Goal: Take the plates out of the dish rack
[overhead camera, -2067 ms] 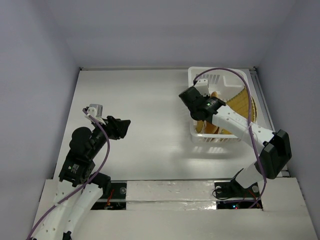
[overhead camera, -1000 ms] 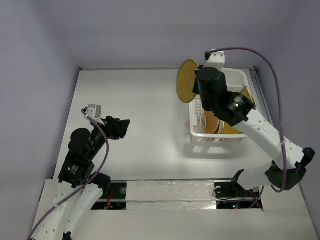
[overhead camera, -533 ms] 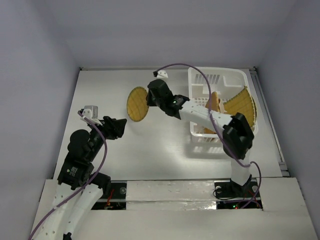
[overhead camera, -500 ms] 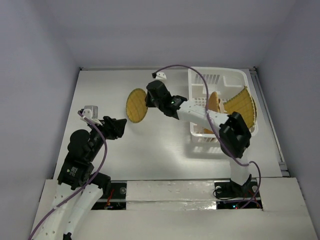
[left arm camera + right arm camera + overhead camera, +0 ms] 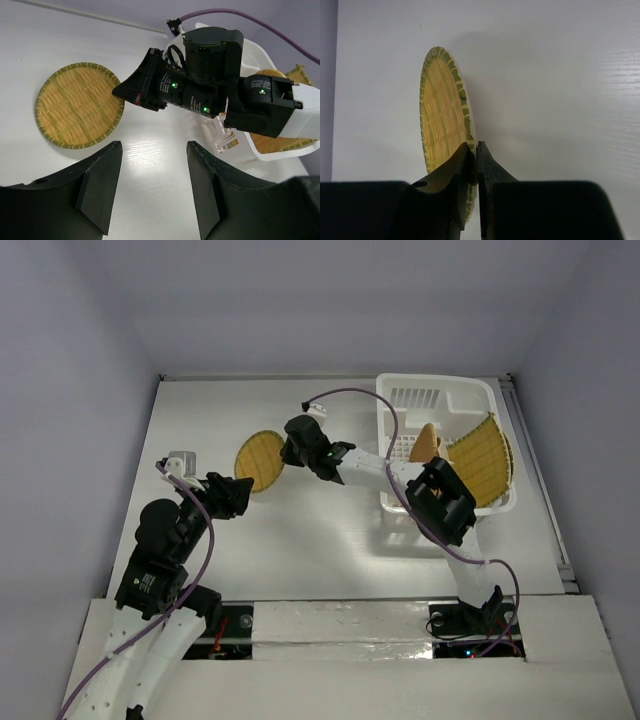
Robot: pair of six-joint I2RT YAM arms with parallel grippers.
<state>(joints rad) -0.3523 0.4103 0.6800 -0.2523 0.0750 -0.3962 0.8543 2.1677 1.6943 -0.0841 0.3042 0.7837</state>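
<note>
The right gripper (image 5: 281,457) is pinched shut on the rim of the small round plate (image 5: 257,460). In the right wrist view its two fingers (image 5: 462,162) meet on the near edge of the woven disc (image 5: 442,117), which stretches away from the fingertips, seen almost edge-on, with its shadow on the white table (image 5: 560,90).

Two seconds ago this gripper was down inside the dish rack (image 5: 438,386). A second ago it held the plate upright above the rack's left rim. Half a second ago the plate hung further right and stood steeper. Now it is lower and flatter and has moved further from the rack. Whether it touches the table (image 5: 300,540) I cannot tell.

The rack now sits well behind the right gripper, back along its arm. It still holds a rounded-square plate (image 5: 427,439) and the large grid-patterned plate (image 5: 482,458), both leaning on edge.

The left gripper (image 5: 238,490) has scarcely moved. Its jaws stand wide apart with nothing between them. In the left wrist view its fingers (image 5: 100,182) frame bare table. The round plate (image 5: 80,111) lies just ahead of them and to the left. The right gripper (image 5: 122,95) grips the rim on the side away from the left gripper's base. The rack (image 5: 267,156) is beyond to the right.
</note>
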